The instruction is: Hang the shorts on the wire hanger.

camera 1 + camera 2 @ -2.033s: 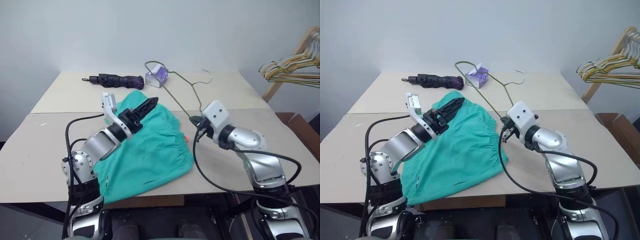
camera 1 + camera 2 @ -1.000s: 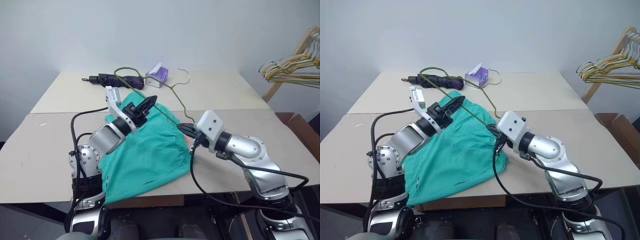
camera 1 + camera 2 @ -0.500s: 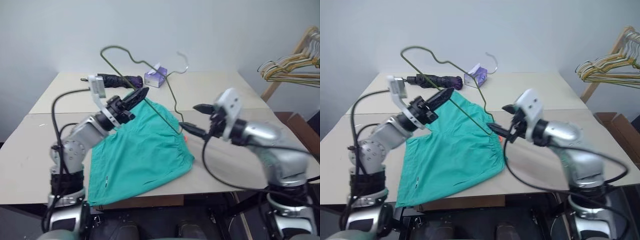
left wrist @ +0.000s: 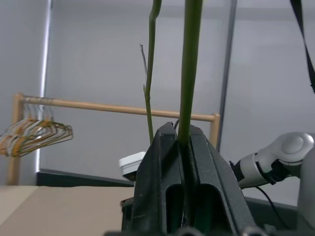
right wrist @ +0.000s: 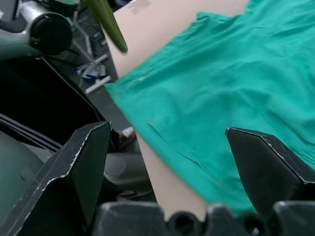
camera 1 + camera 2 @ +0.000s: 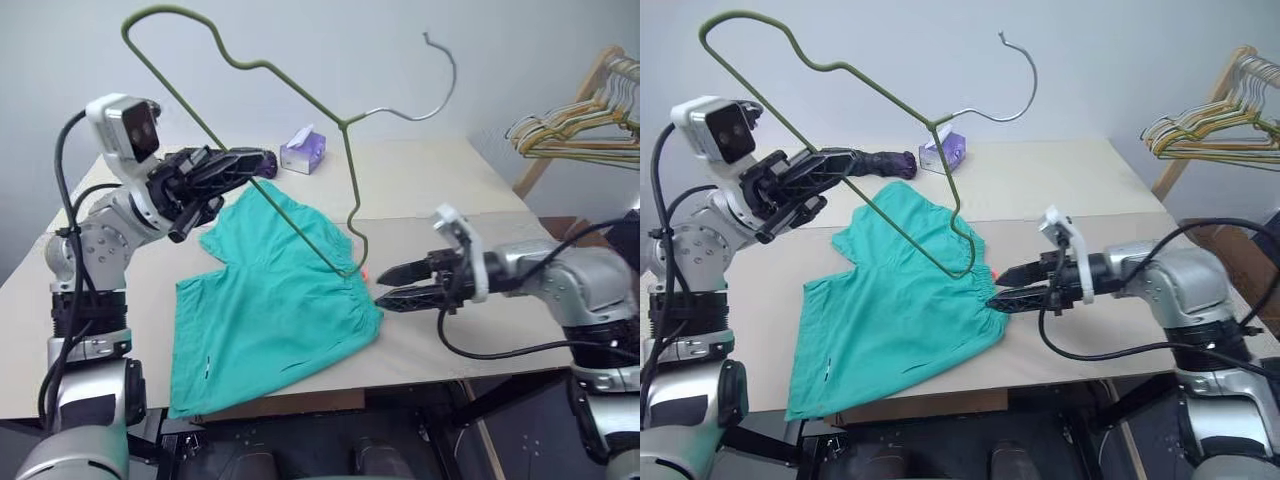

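Tabletop [image 6: 470, 200] bears shorts [image 6: 270, 310]; left gripper [image 6: 240, 162] pinches wire hanger [image 6: 350, 180] aloft; right gripper [image 6: 385, 284] spread.

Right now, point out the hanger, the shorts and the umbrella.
hanger [image 6: 820, 158], right eye view, on its long straight bar.
shorts [image 6: 270, 310], left eye view, mid-cloth.
umbrella [image 6: 888, 160], right eye view, on its folded canopy.

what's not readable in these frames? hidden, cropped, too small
- Wire hanger, left wrist view: two wire runs leave the top edge; its shape is cropped.
- Shorts, head views: the near hem hangs over the table edge, so its underside is hidden.
- Umbrella: mostly behind the left gripper.
- Tissue box: print too small.
- Right gripper: contact with the waistband unclear.
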Controlling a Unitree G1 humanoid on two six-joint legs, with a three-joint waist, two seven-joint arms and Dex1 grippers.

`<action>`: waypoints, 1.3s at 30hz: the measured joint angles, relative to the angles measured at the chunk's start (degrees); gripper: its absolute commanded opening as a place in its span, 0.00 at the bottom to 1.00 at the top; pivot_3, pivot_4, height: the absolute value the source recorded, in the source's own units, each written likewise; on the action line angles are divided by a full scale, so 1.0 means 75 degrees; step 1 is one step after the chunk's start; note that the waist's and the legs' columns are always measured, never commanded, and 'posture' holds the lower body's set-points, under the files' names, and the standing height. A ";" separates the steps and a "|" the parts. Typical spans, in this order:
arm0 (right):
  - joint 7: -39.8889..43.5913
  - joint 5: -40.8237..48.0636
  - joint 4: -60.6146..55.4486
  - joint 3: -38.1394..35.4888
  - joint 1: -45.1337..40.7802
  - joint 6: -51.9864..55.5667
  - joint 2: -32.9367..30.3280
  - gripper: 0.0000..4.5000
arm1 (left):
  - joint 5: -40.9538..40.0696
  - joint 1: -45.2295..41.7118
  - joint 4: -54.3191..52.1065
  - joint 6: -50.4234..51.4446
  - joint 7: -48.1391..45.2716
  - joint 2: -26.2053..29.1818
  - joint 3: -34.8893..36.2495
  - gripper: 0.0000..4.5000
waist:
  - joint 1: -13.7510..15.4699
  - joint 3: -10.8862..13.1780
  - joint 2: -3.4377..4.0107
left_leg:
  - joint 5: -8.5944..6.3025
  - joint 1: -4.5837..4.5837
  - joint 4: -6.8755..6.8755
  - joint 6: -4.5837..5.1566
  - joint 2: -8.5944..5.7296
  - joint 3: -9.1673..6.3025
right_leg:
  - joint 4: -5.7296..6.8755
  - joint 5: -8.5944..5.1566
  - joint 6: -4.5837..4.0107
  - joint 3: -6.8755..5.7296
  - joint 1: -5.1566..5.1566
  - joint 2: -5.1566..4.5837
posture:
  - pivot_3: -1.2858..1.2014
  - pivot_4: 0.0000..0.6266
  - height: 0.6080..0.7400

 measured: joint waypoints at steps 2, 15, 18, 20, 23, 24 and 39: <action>-0.0082 0.0034 -0.0007 -0.0004 -0.0165 0.0020 0.0185 0.97 | 0.0078 0.0007 -0.0071 -0.0008 0.0002 -0.0127 -0.0066 0.00 | 0.0030 0.0000 0.0000 | 0.0000 -0.0004 0.0001 0.0000 0.0001 -0.0001 | 0.0001 0.0000 0.0000 -0.0001 -0.0001 0.0000 | 0.52 0.00 1.00; -0.0460 0.0735 -0.0170 -0.0275 -0.0544 0.0523 0.0468 0.97 | 0.0267 0.0081 -0.0191 -0.0063 0.0114 -0.0443 0.0007 0.00 | 0.0062 0.0002 0.0002 | 0.0000 -0.0006 0.0002 0.0000 0.0000 0.0000 | 0.0001 0.0001 0.0002 0.0000 -0.0005 0.0000 | 0.52 0.00 1.00; -0.0472 0.0775 -0.0170 -0.0275 -0.0544 0.0540 0.0468 0.89 | 0.0290 0.0083 -0.0191 -0.0087 0.0122 -0.0474 0.0018 0.00 | 0.0060 0.0001 0.0002 | 0.0000 -0.0006 0.0002 0.0000 0.0001 0.0000 | 0.0001 0.0001 0.0002 0.0000 -0.0005 0.0000 | 0.52 0.00 1.00; -0.0481 0.0783 -0.0170 -0.0275 -0.0544 0.0545 0.0468 0.78 | 0.0299 0.0104 -0.0191 -0.0100 0.0159 -0.0507 0.0040 0.00 | 0.0059 0.0001 0.0002 | 0.0000 -0.0006 0.0002 0.0000 0.0001 0.0000 | 0.0002 0.0001 0.0002 0.0000 -0.0005 0.0000 | 0.52 0.00 1.00; -0.0516 0.0783 -0.0170 -0.0275 -0.0544 0.0544 0.0468 0.55 | 0.0304 0.0172 -0.0191 -0.0105 0.0188 -0.0555 0.0062 0.00 | 0.0057 0.0001 0.0002 | 0.0000 -0.0006 0.0002 0.0000 0.0001 -0.0001 | 0.0002 0.0001 0.0002 0.0000 -0.0005 0.0000 | 0.52 0.00 1.00; -0.0530 0.0777 -0.0170 -0.0274 -0.0544 0.0544 0.0468 0.47 | 0.0313 0.0178 -0.0191 -0.0106 0.0190 -0.0558 0.0063 0.00 | 0.0057 0.0001 0.0002 | 0.0000 -0.0006 0.0002 0.0000 0.0001 -0.0001 | 0.0002 0.0001 0.0002 0.0000 -0.0005 0.0000 | 0.52 0.00 1.00; -0.0714 0.0766 -0.0389 -0.0260 -0.0491 0.0307 0.0589 0.00 | 0.0878 0.0188 -0.0025 -0.0253 0.0712 -0.0631 0.0130 0.30 | 0.0051 0.0002 0.0003 | 0.0000 -0.0006 0.0003 0.0000 0.0001 -0.0001 | 0.0003 0.0002 0.0003 0.0000 -0.0004 0.0001 | 0.51 0.00 1.00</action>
